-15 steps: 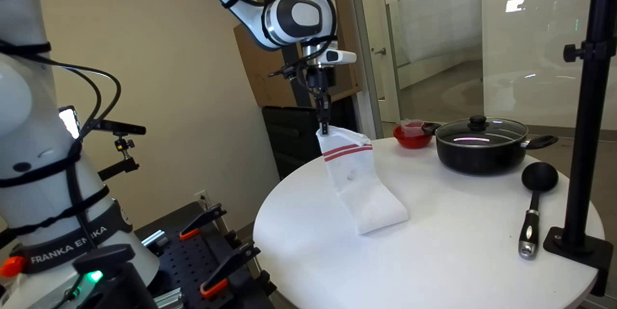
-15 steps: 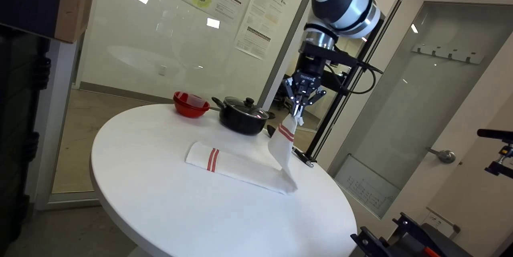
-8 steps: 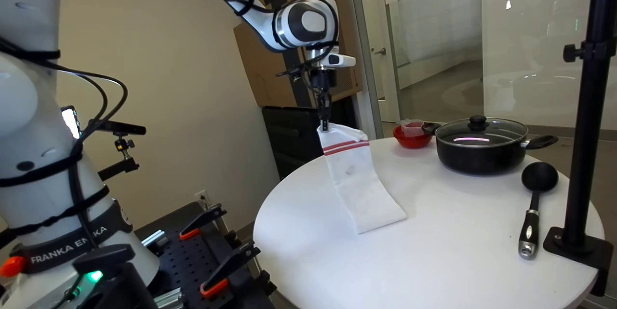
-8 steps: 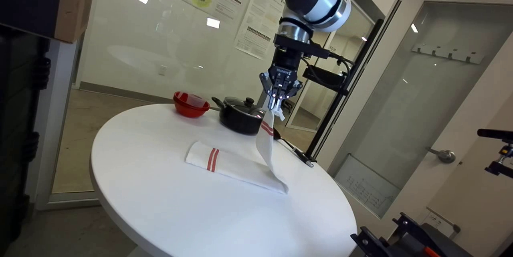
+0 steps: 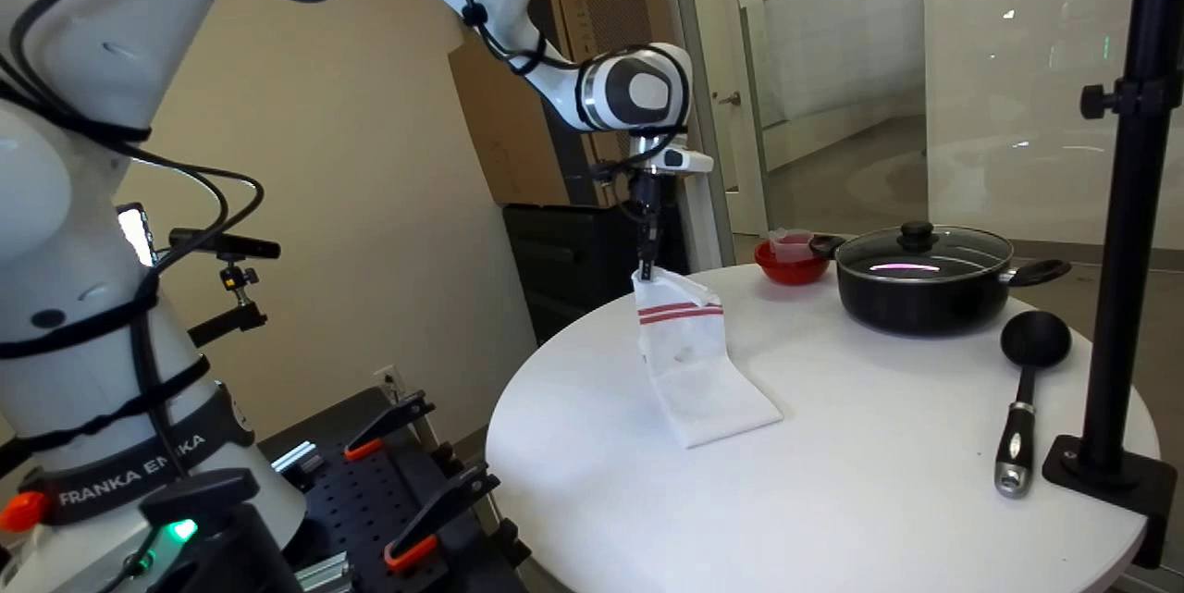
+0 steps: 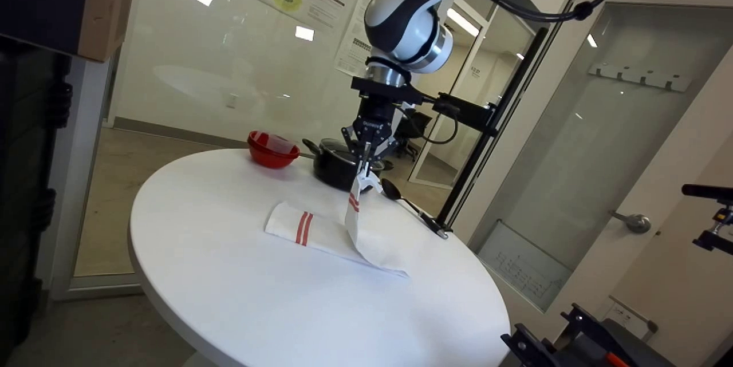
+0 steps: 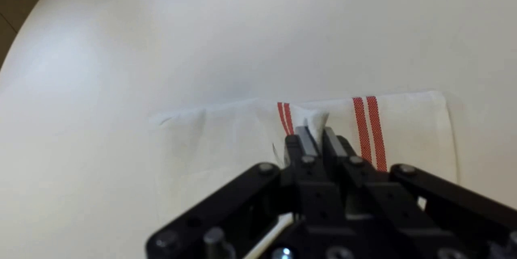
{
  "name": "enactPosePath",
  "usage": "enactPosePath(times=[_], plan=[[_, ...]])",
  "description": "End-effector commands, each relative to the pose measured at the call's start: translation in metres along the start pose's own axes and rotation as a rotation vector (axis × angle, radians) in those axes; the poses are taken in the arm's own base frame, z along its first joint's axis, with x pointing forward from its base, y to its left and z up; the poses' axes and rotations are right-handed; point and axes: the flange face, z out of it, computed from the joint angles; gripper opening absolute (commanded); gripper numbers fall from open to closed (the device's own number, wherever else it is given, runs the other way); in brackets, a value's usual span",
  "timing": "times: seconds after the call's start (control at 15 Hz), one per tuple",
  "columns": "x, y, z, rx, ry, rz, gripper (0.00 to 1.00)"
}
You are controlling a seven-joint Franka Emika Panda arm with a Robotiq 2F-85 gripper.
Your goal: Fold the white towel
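Hanging (partly) from tool (image 5: 646, 273): towel (image 5: 692, 369).

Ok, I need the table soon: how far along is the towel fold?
Done: the end effector has one end of the towel pinched, off the table. In hand: that end, held above the part lying flat. Left, it seems: laying it down toward the other striped end, then releasing.

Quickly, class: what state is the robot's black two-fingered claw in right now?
Claw: closed, holding a raised end of the white red-striped cloth towel.
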Motion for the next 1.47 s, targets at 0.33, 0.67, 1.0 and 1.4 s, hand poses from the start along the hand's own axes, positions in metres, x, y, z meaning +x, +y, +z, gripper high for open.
enactPosePath(times=[0.33,0.67,1.0,1.4], plan=[[0.021,-0.064,0.029,0.001,0.017,0.022,0.02],[0.010,-0.092,0.024,0.034,0.058,0.021,0.02],[-0.003,-0.111,0.020,0.075,0.057,0.019,0.02],[-0.010,-0.119,0.039,-0.125,-0.016,0.132,0.02]])
